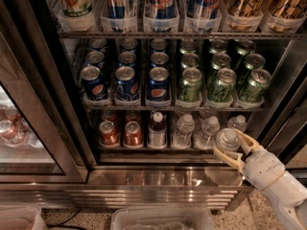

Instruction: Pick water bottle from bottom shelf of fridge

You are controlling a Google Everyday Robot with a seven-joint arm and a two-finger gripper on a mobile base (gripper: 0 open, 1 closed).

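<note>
The fridge (57,104) stands open in front of me. Its bottom shelf (144,149) holds red-orange cans (109,132) on the left, a dark-contents bottle (157,129) and several clear water bottles (184,130). My white gripper (225,142) is at the shelf's right front, reaching in from the lower right. Its two fingers (229,159) are closed around the rightmost front water bottle (227,139), whose white cap faces up. The bottle sits at the shelf's front edge.
The rack above holds blue cans (126,83) and green cans (220,84). The shiny steel base (158,178) runs below the shelf. A dark door frame (283,123) is close on the right. A clear bin (160,219) sits on the floor.
</note>
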